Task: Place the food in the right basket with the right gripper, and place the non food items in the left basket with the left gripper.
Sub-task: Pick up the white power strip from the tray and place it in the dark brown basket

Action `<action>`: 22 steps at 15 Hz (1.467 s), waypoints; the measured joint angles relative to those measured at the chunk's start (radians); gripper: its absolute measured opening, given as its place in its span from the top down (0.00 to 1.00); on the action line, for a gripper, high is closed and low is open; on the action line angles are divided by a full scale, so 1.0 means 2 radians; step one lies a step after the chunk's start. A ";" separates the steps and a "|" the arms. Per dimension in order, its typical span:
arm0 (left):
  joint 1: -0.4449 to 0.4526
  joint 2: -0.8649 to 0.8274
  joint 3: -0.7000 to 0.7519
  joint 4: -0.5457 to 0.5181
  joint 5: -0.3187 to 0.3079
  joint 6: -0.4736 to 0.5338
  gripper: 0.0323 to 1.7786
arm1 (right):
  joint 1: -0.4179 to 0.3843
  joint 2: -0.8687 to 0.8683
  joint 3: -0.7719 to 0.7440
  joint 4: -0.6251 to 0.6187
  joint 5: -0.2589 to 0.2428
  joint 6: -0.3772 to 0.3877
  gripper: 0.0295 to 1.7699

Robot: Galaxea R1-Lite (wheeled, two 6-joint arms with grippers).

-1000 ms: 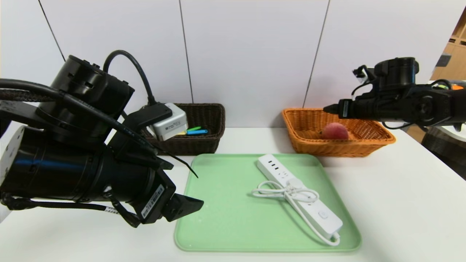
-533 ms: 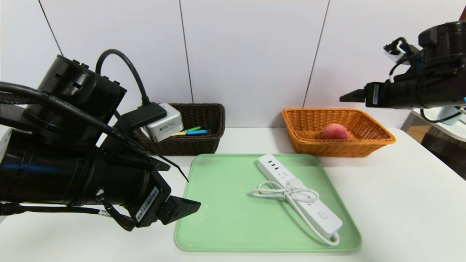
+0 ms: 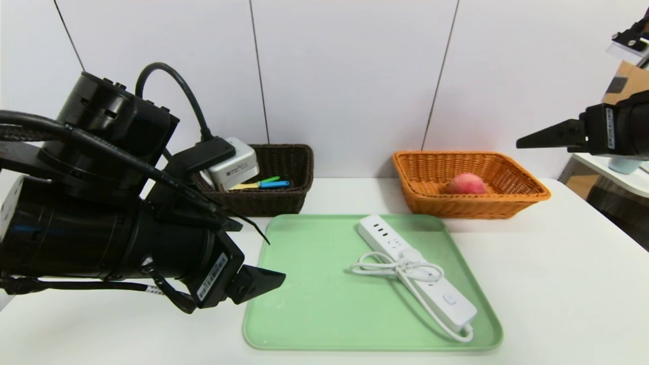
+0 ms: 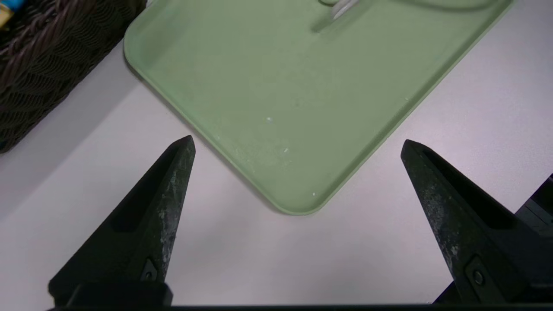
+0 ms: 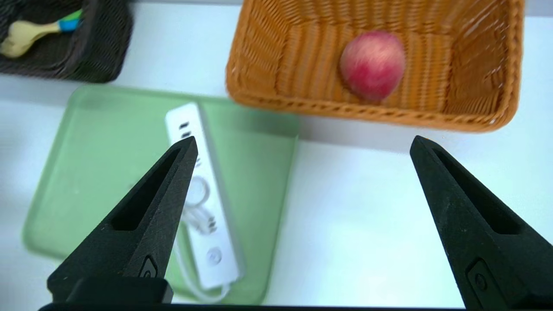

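Power strip (image 3: 417, 271) lay diagonal on the green tray (image 3: 314, 304) — stiff, light, slick, its cord loosely coiled, so I judged mid-body best for my left tool (image 4: 298, 147), gaping wide and empty beside the tray.

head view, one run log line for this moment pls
peach in orange basket | strip on tray | right gripper open, empty, raised | left gripper open, at tray corner
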 joint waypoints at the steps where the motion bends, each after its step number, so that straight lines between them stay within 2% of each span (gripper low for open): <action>1: 0.000 0.002 0.000 -0.006 -0.001 0.001 0.05 | 0.001 -0.011 0.000 0.020 0.002 -0.001 0.04; 7: 0.000 0.037 -0.003 -0.066 -0.001 0.005 0.05 | 0.008 -0.061 0.013 0.130 0.006 -0.021 0.04; 11: -0.001 0.067 -0.009 -0.092 -0.002 0.006 0.05 | 0.009 -0.076 0.066 0.141 0.006 -0.038 0.04; 14: -0.002 0.086 -0.013 -0.105 -0.002 0.006 0.05 | 0.009 -0.076 0.130 0.099 0.020 -0.040 0.04; 17: -0.002 0.104 -0.023 -0.106 -0.002 0.006 0.05 | 0.010 -0.059 0.176 0.008 0.028 -0.039 0.04; 22: -0.014 0.140 -0.056 -0.107 -0.002 0.001 0.05 | 0.011 -0.017 0.182 -0.017 0.032 -0.039 0.04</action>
